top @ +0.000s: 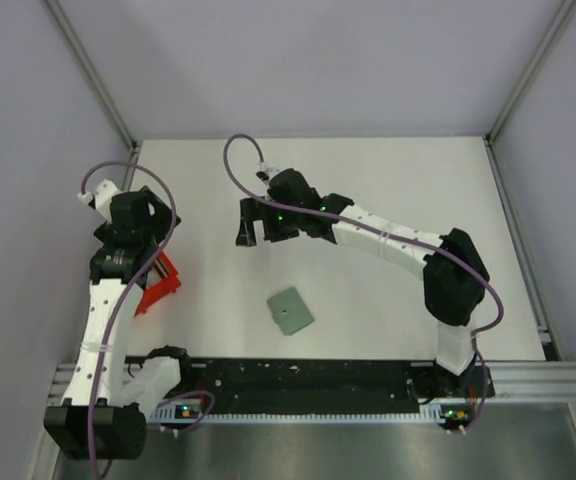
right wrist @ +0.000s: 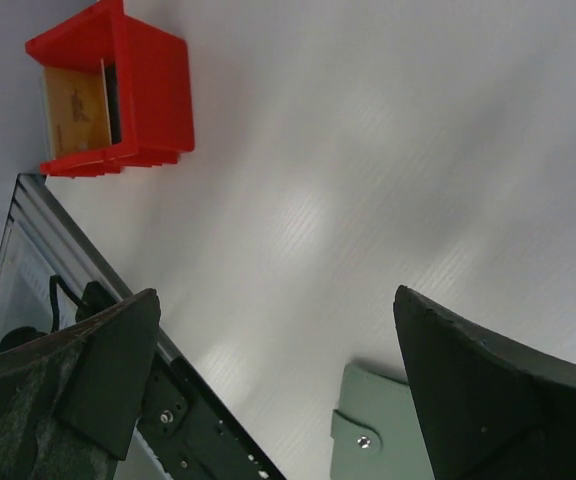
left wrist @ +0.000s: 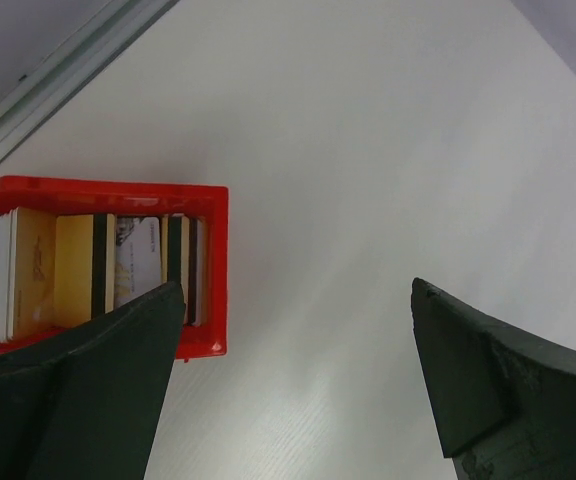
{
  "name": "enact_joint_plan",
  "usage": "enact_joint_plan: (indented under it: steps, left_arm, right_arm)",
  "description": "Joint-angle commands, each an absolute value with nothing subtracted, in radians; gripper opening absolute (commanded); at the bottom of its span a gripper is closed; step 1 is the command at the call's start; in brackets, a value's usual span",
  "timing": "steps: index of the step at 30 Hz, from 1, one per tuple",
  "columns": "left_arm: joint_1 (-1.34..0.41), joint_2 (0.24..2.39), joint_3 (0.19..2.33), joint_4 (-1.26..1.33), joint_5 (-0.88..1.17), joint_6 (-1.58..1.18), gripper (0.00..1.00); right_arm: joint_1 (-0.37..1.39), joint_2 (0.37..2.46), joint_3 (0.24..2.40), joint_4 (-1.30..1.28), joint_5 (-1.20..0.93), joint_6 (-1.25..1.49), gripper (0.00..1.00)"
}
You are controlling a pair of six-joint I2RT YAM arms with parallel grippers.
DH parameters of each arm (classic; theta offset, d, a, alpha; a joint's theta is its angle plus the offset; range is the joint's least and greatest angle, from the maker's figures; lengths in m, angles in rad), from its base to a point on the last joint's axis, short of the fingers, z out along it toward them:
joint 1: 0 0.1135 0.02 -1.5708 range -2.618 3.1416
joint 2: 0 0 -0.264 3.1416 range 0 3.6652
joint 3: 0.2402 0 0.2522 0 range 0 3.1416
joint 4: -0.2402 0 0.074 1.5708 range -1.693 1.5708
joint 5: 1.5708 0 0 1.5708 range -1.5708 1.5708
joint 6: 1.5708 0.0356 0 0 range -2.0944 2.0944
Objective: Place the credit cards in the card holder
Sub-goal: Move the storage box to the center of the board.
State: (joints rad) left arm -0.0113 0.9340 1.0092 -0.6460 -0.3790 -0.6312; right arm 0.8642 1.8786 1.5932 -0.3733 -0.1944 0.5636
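All views reveal credit cards [left wrist: 73,272] inside the red bin [left wrist: 218,262].

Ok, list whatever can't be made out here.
Card count: left wrist; cards overlap in the bin, lower ends behind a finger.
Holder: right wrist; cut off by the bottom edge and another finger.
Bin's contents: top view; left arm covers most of it.
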Motion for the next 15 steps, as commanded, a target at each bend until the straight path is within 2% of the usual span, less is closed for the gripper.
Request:
enact_joint_plan:
  steps: [1, 6, 11, 15]
  left_arm:
    - [0.028, 0.959, 0.921, -0.648, -0.285, -0.647, 0.98]
    - [0.052, 1.038, 0.836, -0.539, -0.198, -0.654, 0.98]
    - [0.072, 1.135, 0.802, -0.485, -0.254, -0.657, 0.98]
    - [0.081, 1.209, 0.792, -0.471, -0.213, -0.646, 0.98]
  right_arm:
    - [0.907, 1.846, 1.589, -0.350, -0.098, 0.614, 0.99]
    - [0.864, 1.723, 1.455, -0.345, -0.095, 0.594, 0.99]
    - [0.776, 1.539, 1.272, -0.342, -0.104, 0.589, 0.99]
    - [0.689, 1.383, 1.134, -0.344, -0.124, 0.587, 0.99]
